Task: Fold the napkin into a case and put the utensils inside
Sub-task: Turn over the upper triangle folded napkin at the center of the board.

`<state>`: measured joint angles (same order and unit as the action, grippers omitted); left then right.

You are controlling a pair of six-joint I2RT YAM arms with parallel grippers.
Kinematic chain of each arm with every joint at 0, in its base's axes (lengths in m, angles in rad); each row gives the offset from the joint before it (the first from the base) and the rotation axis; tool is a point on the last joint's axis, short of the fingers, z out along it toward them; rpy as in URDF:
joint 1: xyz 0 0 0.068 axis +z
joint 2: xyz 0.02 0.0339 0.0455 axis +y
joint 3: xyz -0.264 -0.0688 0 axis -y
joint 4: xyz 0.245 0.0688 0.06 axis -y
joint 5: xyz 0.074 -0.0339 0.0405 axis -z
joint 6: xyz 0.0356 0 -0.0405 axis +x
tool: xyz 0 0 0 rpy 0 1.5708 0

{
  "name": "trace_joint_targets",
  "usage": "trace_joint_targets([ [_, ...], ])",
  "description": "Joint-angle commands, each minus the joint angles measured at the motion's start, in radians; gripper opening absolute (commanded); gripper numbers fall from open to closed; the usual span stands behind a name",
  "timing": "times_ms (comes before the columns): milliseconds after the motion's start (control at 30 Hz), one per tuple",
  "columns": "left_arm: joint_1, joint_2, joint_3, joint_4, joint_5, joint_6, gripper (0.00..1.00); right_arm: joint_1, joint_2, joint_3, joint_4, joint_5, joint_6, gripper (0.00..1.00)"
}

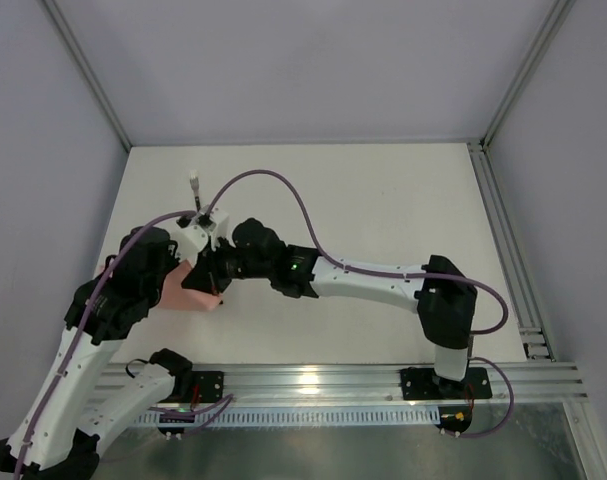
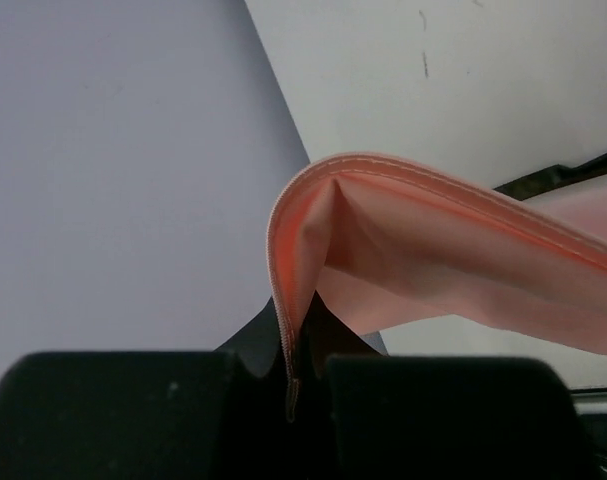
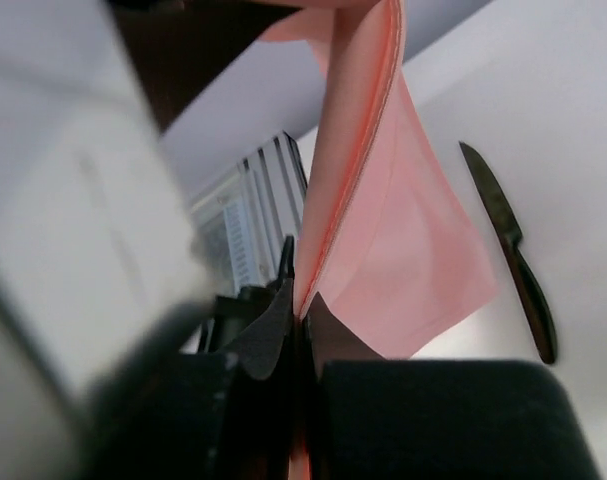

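The salmon-pink napkin [image 1: 186,286] hangs lifted off the white table at the left, held between both arms. My left gripper [image 2: 295,345] is shut on the napkin's [image 2: 433,250] stitched hem, which curls up and over from its fingertips. My right gripper [image 3: 303,312] is shut on another edge, and the napkin [image 3: 393,260] drapes away from it in a fold. One of the utensils, a black knife [image 3: 510,250], lies flat on the table beyond the cloth. A dark slim strip [image 2: 563,172] shows past the napkin in the left wrist view. The arms partly hide the utensils in the top view.
The right arm [image 1: 373,285] stretches across the table to the left side. An aluminium rail [image 1: 333,378] runs along the near edge and another [image 1: 503,240] along the right. Grey enclosure walls [image 1: 43,200] stand close on the left, back and right.
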<state>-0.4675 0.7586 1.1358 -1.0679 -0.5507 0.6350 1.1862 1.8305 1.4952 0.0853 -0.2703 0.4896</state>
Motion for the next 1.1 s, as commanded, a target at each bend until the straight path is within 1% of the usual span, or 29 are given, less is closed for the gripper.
trace_joint_targets([
  [0,-0.008,0.008,-0.030,0.176,-0.060,0.075,0.00,0.035,0.090,0.039,0.213,-0.053,0.142,0.04],
  [33,-0.008,0.011,-0.051,0.195,-0.049,0.084,0.00,0.033,0.105,0.037,0.246,-0.056,0.197,0.04],
  [133,-0.008,0.047,-0.094,0.279,-0.011,0.107,0.00,0.035,0.154,0.020,0.361,-0.058,0.276,0.04],
  [167,-0.008,0.060,-0.125,0.301,0.021,0.114,0.00,0.033,0.159,-0.013,0.423,-0.058,0.323,0.04],
  [267,-0.008,0.136,-0.160,0.396,0.073,0.121,0.00,0.015,0.156,-0.078,0.493,-0.052,0.398,0.04],
  [333,-0.008,0.216,-0.163,0.440,0.144,0.120,0.00,-0.002,0.132,-0.166,0.550,-0.037,0.428,0.04],
  [367,-0.008,0.249,-0.162,0.475,0.175,0.120,0.00,-0.023,0.121,-0.262,0.582,-0.032,0.450,0.04],
  [400,-0.008,0.280,-0.157,0.493,0.251,0.121,0.00,-0.039,0.110,-0.318,0.663,-0.020,0.507,0.04],
  [433,-0.008,0.315,-0.153,0.506,0.289,0.121,0.00,-0.055,0.102,-0.367,0.706,-0.018,0.539,0.04],
  [467,-0.008,0.391,-0.146,0.529,0.325,0.121,0.00,-0.085,0.093,-0.459,0.776,-0.018,0.565,0.04],
  [500,-0.010,0.434,-0.130,0.549,0.351,0.118,0.00,-0.098,0.087,-0.501,0.800,-0.015,0.601,0.04],
  [533,-0.013,0.480,-0.116,0.562,0.407,0.111,0.00,-0.112,0.084,-0.538,0.818,-0.004,0.609,0.04],
  [567,-0.016,0.574,-0.099,0.577,0.425,0.109,0.00,-0.125,0.076,-0.612,0.843,0.003,0.615,0.04],
  [633,-0.049,0.666,-0.062,0.609,0.446,0.109,0.00,-0.157,0.072,-0.677,0.857,0.028,0.626,0.04],
  [667,-0.065,0.750,-0.050,0.646,0.445,0.112,0.00,-0.168,0.069,-0.741,0.882,0.031,0.630,0.04],
  [733,-0.111,0.830,-0.004,0.675,0.446,0.114,0.00,-0.206,0.066,-0.809,0.927,0.036,0.658,0.04],
  [767,-0.126,0.867,0.014,0.683,0.454,0.112,0.00,-0.218,0.064,-0.876,0.970,0.045,0.667,0.04],
  [800,-0.137,0.934,0.034,0.697,0.462,0.108,0.00,-0.230,0.055,-0.910,0.991,0.051,0.675,0.04],
  [933,-0.187,1.068,0.157,0.703,0.482,0.091,0.00,-0.283,0.035,-1.059,1.064,0.062,0.698,0.04],
  [1067,-0.227,1.166,0.246,0.698,0.505,0.075,0.00,-0.300,0.018,-1.137,1.103,0.083,0.708,0.04],
])
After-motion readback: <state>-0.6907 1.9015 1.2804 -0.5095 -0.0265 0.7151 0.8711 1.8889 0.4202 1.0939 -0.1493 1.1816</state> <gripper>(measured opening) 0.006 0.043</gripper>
